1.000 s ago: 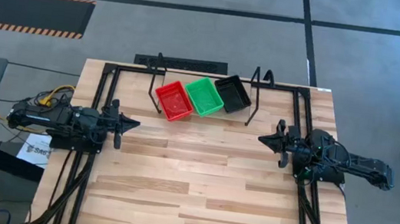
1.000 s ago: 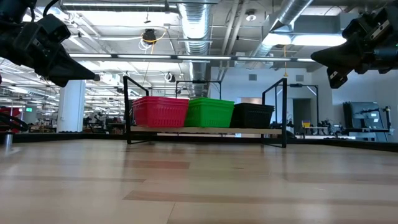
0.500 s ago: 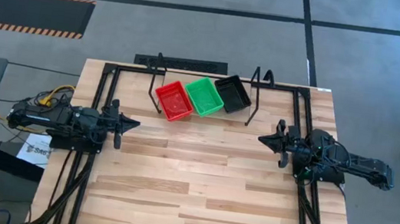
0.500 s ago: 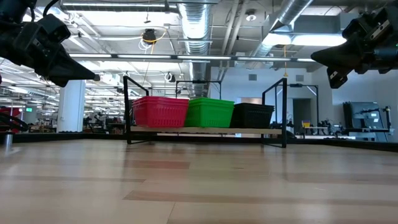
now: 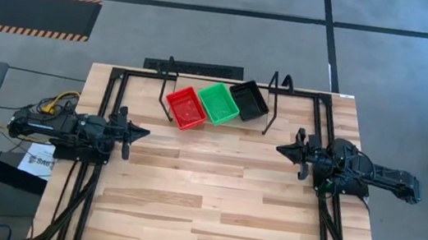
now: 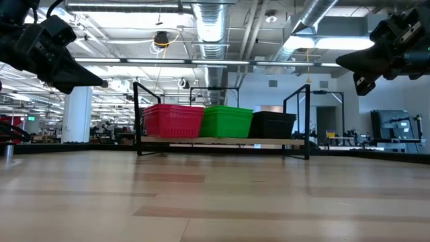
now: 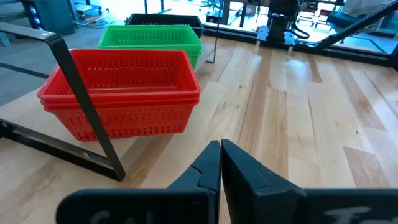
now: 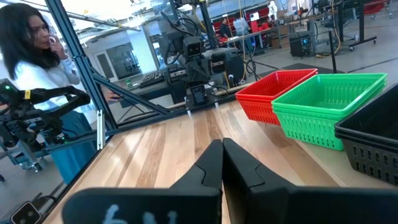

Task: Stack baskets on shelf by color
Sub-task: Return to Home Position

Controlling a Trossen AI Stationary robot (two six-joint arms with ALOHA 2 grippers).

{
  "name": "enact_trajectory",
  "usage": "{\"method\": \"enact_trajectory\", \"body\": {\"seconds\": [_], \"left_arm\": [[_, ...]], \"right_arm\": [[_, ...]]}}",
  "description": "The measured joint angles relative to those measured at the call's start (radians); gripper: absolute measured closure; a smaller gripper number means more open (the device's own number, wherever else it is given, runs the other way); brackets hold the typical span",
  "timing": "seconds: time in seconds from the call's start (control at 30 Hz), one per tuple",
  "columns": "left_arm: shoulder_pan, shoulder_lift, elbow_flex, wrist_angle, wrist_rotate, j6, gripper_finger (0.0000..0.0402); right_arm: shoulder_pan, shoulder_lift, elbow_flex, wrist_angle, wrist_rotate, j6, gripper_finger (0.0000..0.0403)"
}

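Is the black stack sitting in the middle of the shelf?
No, the green stack holds the middle of the shelf; the black stack stands at one end.

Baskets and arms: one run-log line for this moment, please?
shelf: red baskets, green baskets, black baskets, stacked side by side | left gripper: shut, empty, over tabletop left side | right gripper: shut, empty, over right side
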Motion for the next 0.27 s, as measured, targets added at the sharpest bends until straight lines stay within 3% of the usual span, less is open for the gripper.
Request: {"method": "enact_trajectory", "body": {"seconds": [0.27], "left_arm": [[0.000,0.000,0.000,0.000,0.000,0.000,0.0401]], "right_arm": [[0.000,0.000,0.000,0.000,0.000,0.000,0.0378]]}}
